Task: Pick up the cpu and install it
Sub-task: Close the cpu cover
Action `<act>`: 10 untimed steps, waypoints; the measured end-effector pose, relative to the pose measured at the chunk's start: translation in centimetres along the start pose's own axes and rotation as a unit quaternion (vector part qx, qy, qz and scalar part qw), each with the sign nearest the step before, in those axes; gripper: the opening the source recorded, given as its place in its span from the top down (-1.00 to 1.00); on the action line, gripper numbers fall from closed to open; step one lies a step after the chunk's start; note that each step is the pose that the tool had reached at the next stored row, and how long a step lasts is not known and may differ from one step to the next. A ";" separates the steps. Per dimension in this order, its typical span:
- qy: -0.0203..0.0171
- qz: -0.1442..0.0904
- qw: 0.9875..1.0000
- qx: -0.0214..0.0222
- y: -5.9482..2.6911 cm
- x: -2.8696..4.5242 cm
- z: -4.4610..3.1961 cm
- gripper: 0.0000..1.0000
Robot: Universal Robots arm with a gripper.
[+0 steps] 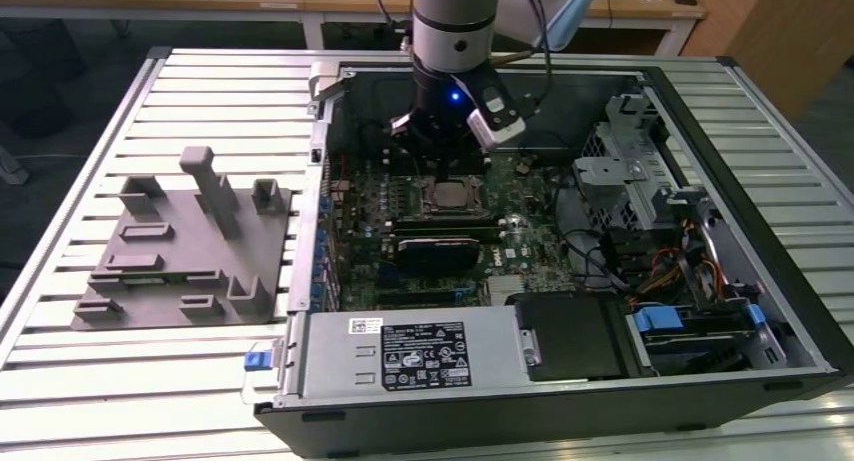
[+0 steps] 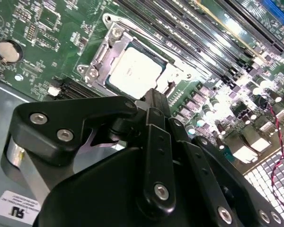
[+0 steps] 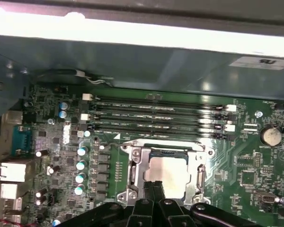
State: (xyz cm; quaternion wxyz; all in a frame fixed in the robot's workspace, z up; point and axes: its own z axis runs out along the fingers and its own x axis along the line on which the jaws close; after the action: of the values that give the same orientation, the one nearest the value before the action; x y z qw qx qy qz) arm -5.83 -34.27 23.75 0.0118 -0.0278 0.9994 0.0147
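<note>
Possibly risking a skewed seating or bent socket contacts by bearing down off-centre near one edge of the cpu [image 2: 132, 71], lying flat inside the socket frame [image 2: 91, 72] on the motherboard [image 2: 42, 33] in the second wrist view. Holding nothing in the gripper [image 2: 154, 97], fingers drawn fully together, tips poised at the cpu's near edge, touching or just above, not telling which.
</note>
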 end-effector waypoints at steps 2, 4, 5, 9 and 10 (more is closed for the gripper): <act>0.000 0.000 1.000 0.000 -0.03 -0.45 0.01 0.79; 0.000 0.000 1.000 0.000 -0.05 -0.90 0.02 0.79; 0.000 0.000 1.000 0.000 -0.06 -1.05 0.02 0.79; 0.000 0.000 1.000 0.000 -0.10 -1.83 0.05 0.79; 0.000 0.000 1.000 0.000 -0.12 -2.01 0.05 0.79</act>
State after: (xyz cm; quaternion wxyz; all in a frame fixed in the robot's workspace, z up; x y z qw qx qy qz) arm -3.81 -34.27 23.75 0.0117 -0.0278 0.9994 0.0147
